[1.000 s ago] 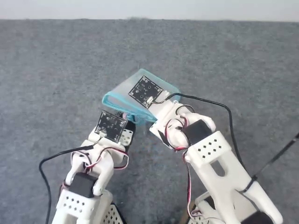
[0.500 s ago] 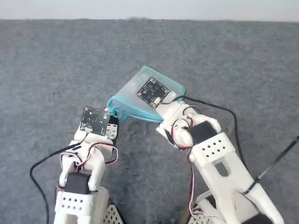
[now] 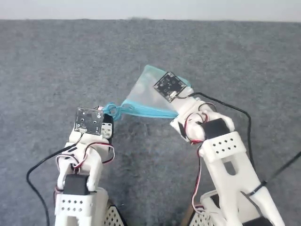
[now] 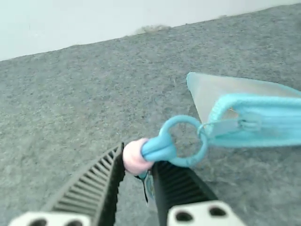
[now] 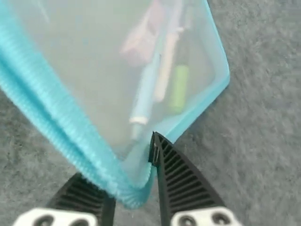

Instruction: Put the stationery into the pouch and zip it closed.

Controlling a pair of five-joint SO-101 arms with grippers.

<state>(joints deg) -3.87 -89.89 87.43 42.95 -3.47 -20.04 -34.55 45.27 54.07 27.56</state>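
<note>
Gripping left: the left gripper [image 4: 137, 157] has its jaws clamped on the zipper pull [image 4: 157, 147], a pink bead and blue loop; the blue ring [image 4: 181, 119] lies just past the fingertips.
Right gripper [image 5: 120, 165]: jaws pinched on a corner of the pouch [image 5: 94, 70], with the teal zip edge between them.
Pouch: translucent with teal trim, drawn taut between the two grippers above the grey table [image 3: 56, 61].
Slider [image 4: 248, 124]: at the pouch end nearest the left jaws.
Stationery [image 5: 155, 80]: pens and a green marker inside the pouch, just beyond the right jaws.
</note>
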